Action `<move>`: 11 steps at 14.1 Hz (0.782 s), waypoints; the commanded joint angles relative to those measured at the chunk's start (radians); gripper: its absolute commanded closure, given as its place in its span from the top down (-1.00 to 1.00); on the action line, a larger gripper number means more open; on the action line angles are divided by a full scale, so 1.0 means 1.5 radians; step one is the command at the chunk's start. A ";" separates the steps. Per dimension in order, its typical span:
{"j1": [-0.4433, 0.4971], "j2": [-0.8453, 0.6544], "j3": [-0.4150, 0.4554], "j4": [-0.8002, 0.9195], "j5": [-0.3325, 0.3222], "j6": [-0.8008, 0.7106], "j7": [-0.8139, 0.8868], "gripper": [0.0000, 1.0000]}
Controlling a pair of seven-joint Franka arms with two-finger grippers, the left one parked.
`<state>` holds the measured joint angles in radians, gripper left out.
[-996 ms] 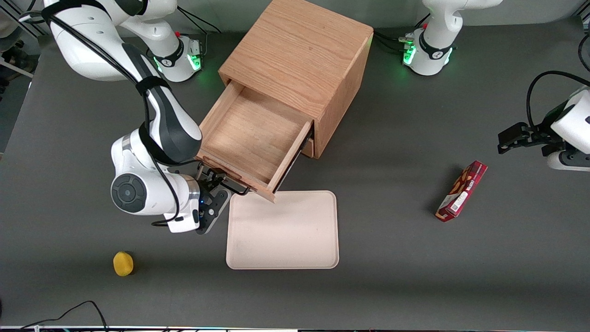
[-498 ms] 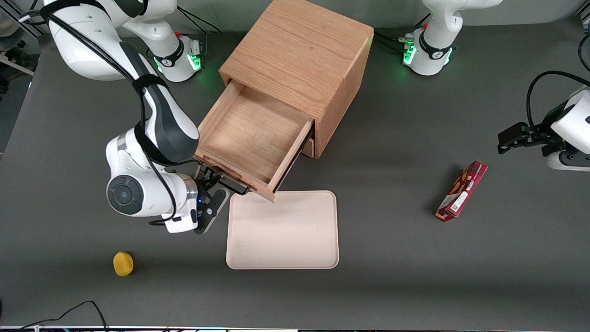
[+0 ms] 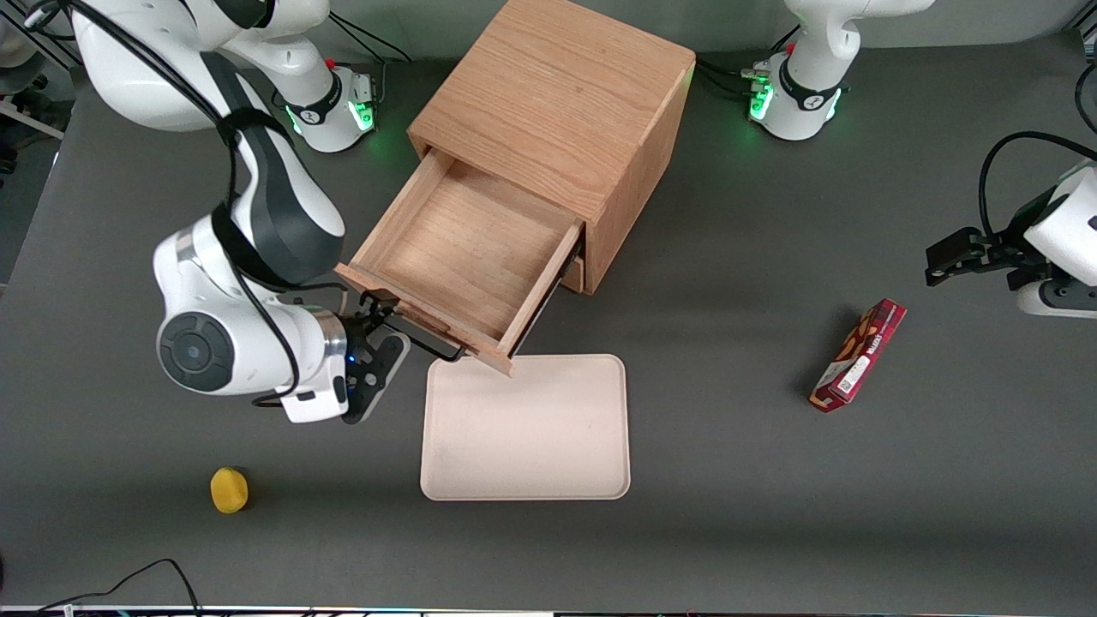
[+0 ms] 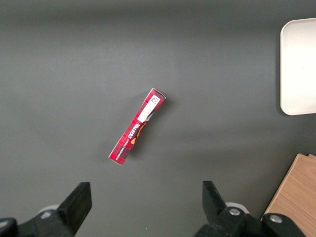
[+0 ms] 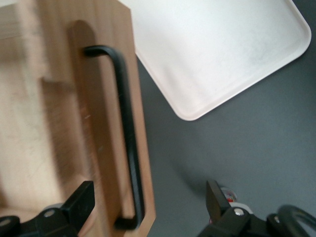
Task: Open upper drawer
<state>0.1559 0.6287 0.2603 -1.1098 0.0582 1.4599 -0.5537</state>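
The upper drawer (image 3: 463,248) is light oak and stands pulled far out of the wooden cabinet (image 3: 557,94), its shallow box empty. Its long black bar handle (image 3: 428,343) runs along the drawer front, which faces the front camera. My right gripper (image 3: 377,321) is open at the end of the handle nearest the working arm's side, just in front of the drawer front. In the right wrist view the handle (image 5: 127,143) runs down the oak front (image 5: 98,123), and its end lies between the spread fingers of the gripper (image 5: 148,210) without either finger touching it. The lower drawer is almost hidden under the upper one.
A cream tray (image 3: 524,428) lies on the table just in front of the open drawer, also seen in the right wrist view (image 5: 217,49). A yellow round object (image 3: 229,489) sits near the front edge. A red snack box (image 3: 858,355) lies toward the parked arm's end.
My right arm and gripper have risen a little. The drawer has stayed at the same opening.
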 commanded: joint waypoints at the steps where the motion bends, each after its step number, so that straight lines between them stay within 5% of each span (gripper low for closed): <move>1: -0.002 -0.068 0.002 -0.003 -0.007 -0.041 0.031 1.00; 5: -0.014 -0.187 0.000 -0.078 -0.008 -0.093 0.049 1.00; 11: -0.132 -0.463 0.002 -0.371 -0.006 0.009 0.052 1.00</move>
<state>0.0221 0.1365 0.2592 -1.4150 0.0578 1.3798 -0.4877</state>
